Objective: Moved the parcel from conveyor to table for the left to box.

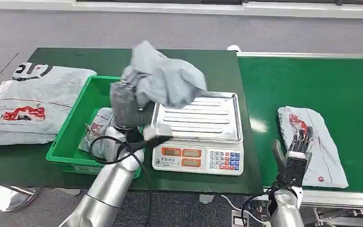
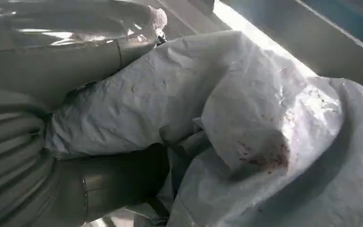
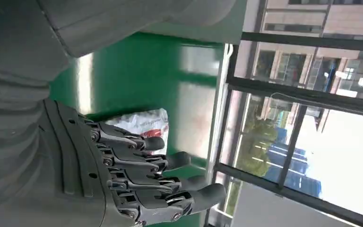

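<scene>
The dark green counter [image 1: 42,170] takes up the left of the head view, and the brighter green conveyor [image 1: 340,80] butts against its right edge. On the counter's left end lies a big grey mailer bag [image 1: 33,106] with a red print and black lettering. Beside it sits a green bin [image 1: 71,137] with a small printed packet [image 1: 97,132] inside, and just right of the bin stands a weighing scale [image 1: 203,127] with a ribbed steel pan and an orange-and-blue keypad.

The parcel [image 1: 168,78] is a soft, crumpled grey plastic bag, held up in the air above the gap between the bin's right wall and the scale's pan, its folds bunched and drooping. In the left wrist view its surface [image 2: 246,118] shows creases and a faint reddish smudge. The left robot hand [image 1: 125,106] grips this parcel from below, fingers closed into the plastic.

On the conveyor lies a second flat grey parcel [image 1: 314,144] with a red print, near the belt's front edge. The right robot hand [image 1: 295,156] stands upright just beside it, holding nothing, fingers [image 3: 170,161] extended and slightly apart.
</scene>
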Action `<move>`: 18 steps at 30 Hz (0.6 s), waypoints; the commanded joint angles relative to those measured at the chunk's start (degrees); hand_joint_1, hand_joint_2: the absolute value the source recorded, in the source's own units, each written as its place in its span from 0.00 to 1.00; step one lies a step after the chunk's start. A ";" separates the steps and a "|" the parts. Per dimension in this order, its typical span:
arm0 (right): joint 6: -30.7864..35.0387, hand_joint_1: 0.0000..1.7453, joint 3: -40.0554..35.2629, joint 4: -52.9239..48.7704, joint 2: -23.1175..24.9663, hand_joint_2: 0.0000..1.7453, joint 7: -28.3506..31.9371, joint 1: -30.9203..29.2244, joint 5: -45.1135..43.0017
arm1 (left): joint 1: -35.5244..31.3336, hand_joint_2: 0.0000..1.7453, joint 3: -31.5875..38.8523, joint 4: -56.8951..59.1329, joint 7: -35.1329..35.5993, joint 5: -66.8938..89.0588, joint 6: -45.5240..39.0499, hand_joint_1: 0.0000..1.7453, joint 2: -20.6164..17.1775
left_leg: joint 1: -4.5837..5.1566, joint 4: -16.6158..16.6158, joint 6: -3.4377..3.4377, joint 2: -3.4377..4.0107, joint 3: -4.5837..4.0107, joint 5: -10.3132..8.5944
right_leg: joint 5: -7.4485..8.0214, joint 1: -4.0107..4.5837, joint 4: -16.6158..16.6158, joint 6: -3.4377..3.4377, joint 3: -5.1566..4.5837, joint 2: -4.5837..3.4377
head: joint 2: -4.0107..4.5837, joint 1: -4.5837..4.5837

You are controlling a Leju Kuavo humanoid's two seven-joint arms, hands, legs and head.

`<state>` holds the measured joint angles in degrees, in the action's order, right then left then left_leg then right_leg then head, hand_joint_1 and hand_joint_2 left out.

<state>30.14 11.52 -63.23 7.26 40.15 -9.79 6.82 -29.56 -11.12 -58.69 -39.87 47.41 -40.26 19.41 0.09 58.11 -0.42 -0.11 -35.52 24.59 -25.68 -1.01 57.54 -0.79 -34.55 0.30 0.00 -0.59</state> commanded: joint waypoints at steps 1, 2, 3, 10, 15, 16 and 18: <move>-0.15 0.00 3.16 0.07 1.10 1.00 -0.22 -0.86 -0.23 | 1.97 1.00 10.59 -6.93 -0.13 0.60 0.26 1.00 0.59 | -0.10 -0.05 -0.04 0.03 0.12 0.01 | 0.01 0.10 -0.10 0.08 0.15 -0.02 | 0.00 0.00; -0.15 0.00 3.16 0.07 1.10 1.00 -0.22 -0.86 -0.23 | 1.97 1.00 10.59 -6.93 -0.13 0.60 0.26 1.00 0.59 | -0.12 -0.05 -0.02 0.05 0.12 0.02 | -0.01 0.11 -0.08 0.07 0.14 -0.02 | 0.00 0.00; -0.15 0.00 3.16 0.07 1.10 1.00 -0.22 -0.86 -0.23 | 1.97 1.00 10.59 -6.93 -0.13 0.60 0.26 1.00 0.59 | -0.11 -0.04 -0.01 0.05 0.11 0.02 | 0.00 0.10 -0.07 0.04 0.15 0.01 | 0.00 0.00; -0.15 0.00 3.16 0.07 1.10 1.00 -0.22 -0.86 -0.23 | 1.97 1.00 10.59 -6.93 -0.13 0.60 0.26 1.00 0.59 | -0.07 -0.04 -0.02 0.02 0.10 0.00 | -0.01 0.06 -0.06 0.04 0.15 0.03 | 0.00 0.00; -0.15 0.00 3.16 0.07 1.10 1.00 -0.22 -0.86 -0.23 | 1.97 1.00 10.59 -6.93 -0.13 0.60 0.26 1.00 0.59 | -0.10 -0.10 -0.04 0.06 0.21 0.03 | 0.00 0.10 -0.15 0.08 0.27 -0.02 | 0.00 0.00; -0.26 0.00 2.68 0.24 1.21 1.00 -0.28 -0.74 -0.05 | 1.46 1.00 15.75 -9.34 -0.13 6.26 0.26 1.00 0.59 | -0.08 -0.05 -0.03 0.02 0.10 0.00 | 0.00 0.07 -0.06 0.05 0.15 0.02 | 0.00 0.00; -0.46 0.00 2.03 0.39 1.36 1.00 -0.33 -0.65 0.17 | 0.51 1.00 21.77 -12.84 -0.13 15.16 0.26 1.00 0.59 | -0.13 -0.09 -0.06 0.12 0.24 0.04 | 0.00 0.12 -0.14 0.10 0.28 -0.08 | 0.00 0.00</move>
<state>30.10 11.54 -63.84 7.43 40.15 -9.60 6.69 -26.66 -3.98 -66.99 -39.98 48.29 -40.26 20.33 0.03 58.12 -0.43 -0.15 -35.55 24.57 -25.68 -0.96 57.54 -0.78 -34.50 0.39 0.00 -0.59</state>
